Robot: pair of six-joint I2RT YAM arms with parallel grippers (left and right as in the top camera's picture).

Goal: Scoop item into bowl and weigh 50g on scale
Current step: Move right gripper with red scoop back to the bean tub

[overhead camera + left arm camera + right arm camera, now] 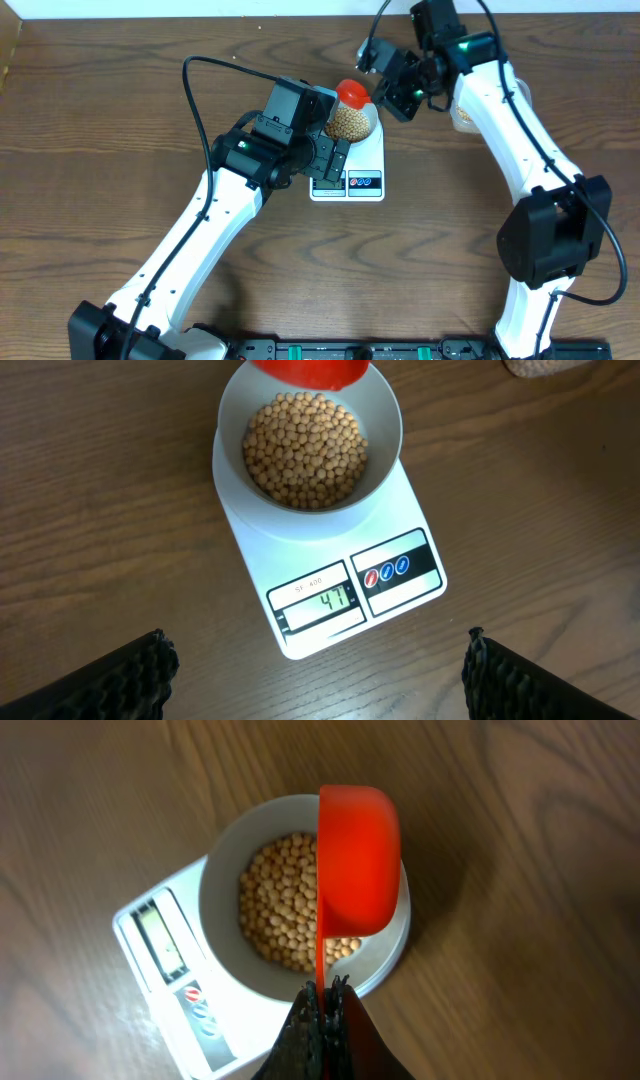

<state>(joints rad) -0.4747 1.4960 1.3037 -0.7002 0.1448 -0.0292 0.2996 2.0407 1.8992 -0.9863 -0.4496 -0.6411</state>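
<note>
Black ribbed fingertips (120, 680) of the left gripper (320, 678) sit at the 2 bottom corners of the left wrist view. They are spread wide, grasp nothing, and touch nothing, hovering above the front edge of the scale (250, 510).

On the scale's front, the grey LCD display (322, 600) reads 47. Small print just above it looks like "SF 400", though it is too fine to be sure. Beside the display, a black panel carries 1 red and 2 blue round buttons (387, 570).

The right gripper (322, 1008) is clenched on the thin handle of a red scoop (358, 860), its fingers pressed together with the handle between them. The scoop's cup is turned on its side above the far half of the bowl (385, 420), showing its outer wall to the right wrist camera, so whether anything is left inside cannot be told.

The pale bowl stands on the scale's platform, covering most of its back part. The soybeans (305, 450) lie inside it in a loose heap that fills the bottom and stays below the rim. The scale rests on a brown wood-grain table (100, 510). At the top right edge of the left wrist view, part of a clear container (545, 366) holding more beans shows, well apart from the scale.
</note>
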